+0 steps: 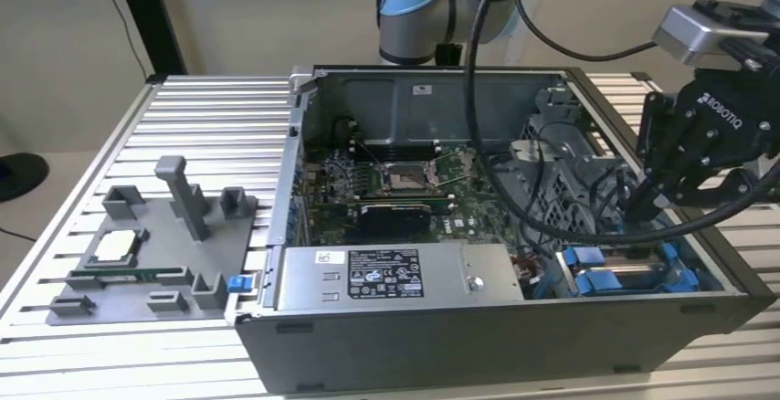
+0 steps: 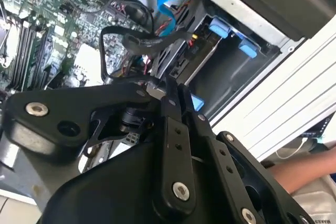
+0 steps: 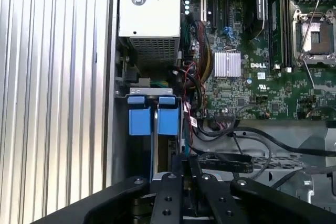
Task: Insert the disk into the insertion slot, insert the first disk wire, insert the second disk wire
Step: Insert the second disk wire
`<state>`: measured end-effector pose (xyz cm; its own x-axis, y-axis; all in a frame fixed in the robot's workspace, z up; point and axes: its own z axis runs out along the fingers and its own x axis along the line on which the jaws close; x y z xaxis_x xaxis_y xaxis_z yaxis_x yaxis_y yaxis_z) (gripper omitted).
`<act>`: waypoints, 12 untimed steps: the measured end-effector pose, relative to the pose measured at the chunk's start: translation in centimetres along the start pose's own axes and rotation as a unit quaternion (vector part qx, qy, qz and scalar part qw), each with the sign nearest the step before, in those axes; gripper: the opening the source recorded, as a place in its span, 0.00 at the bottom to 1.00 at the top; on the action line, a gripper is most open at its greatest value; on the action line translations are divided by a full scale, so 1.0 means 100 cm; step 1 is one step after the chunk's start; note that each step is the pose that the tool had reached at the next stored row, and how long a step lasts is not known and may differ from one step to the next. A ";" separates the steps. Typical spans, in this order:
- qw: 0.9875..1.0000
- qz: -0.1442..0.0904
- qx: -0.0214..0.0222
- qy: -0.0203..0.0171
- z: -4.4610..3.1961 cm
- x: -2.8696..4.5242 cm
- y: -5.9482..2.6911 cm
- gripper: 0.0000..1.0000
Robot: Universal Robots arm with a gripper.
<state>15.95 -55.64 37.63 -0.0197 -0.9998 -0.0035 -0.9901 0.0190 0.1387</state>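
over the case's point(image 1: 488, 327) corner at the exterior view's right, the gripper point(image 1: 637, 206) reaches down to the slot point(image 1: 627, 272).
its fingers point(image 3: 185, 169) are pressed narrow together at a black cable point(image 3: 226, 157); the disk point(image 3: 151, 116) sits in the slot, blue tabs showing.

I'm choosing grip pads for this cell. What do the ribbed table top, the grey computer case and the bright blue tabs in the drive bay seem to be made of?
Ribbed table top: likely aluminium, pale silver, with straight extruded-looking grooves.
Grey computer case: probably painted sheet metal, with thin folded edges and a matte finish.
Bright blue tabs: probably moulded plastic, evenly coloured, smooth, with rounded corners.
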 end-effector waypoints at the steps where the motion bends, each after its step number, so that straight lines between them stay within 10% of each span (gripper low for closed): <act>1: 1.000 0.000 0.005 0.000 0.0006 0.0000 0.0022 0.00; 12: 0.998 -0.001 0.066 0.004 0.0054 0.0014 0.0189 0.00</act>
<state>13.99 -55.74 37.35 -0.0163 -0.9999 0.0052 -0.9998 0.0163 0.0061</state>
